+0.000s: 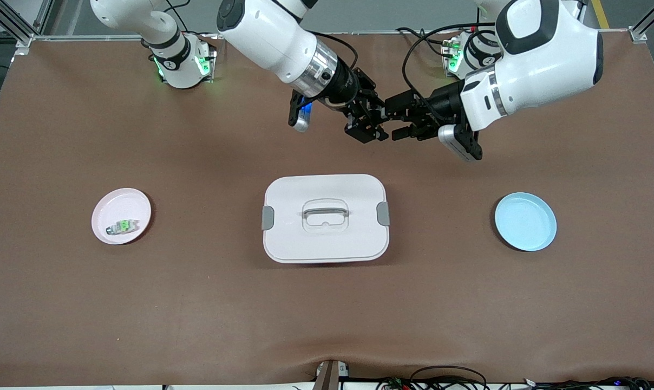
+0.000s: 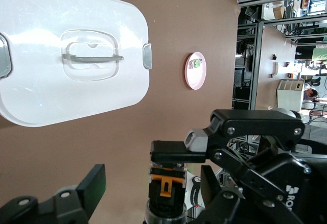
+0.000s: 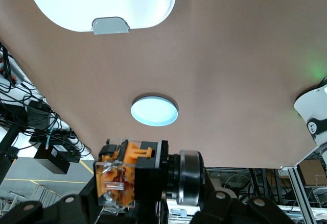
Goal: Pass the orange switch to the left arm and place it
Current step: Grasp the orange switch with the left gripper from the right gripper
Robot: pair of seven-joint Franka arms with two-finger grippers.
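The orange switch, a small black body with an orange clip and a clear end, hangs in the air with my right gripper shut on it. In the left wrist view the orange switch sits between my left gripper's fingers, which stand apart from it on both sides. My left gripper is open. In the front view my right gripper and my left gripper meet tip to tip over bare table, above the stretch between the box and the arm bases. The box is shut.
A pink plate toward the right arm's end holds a clear switch with a green mark. A light blue plate lies toward the left arm's end. Brown mat covers the table.
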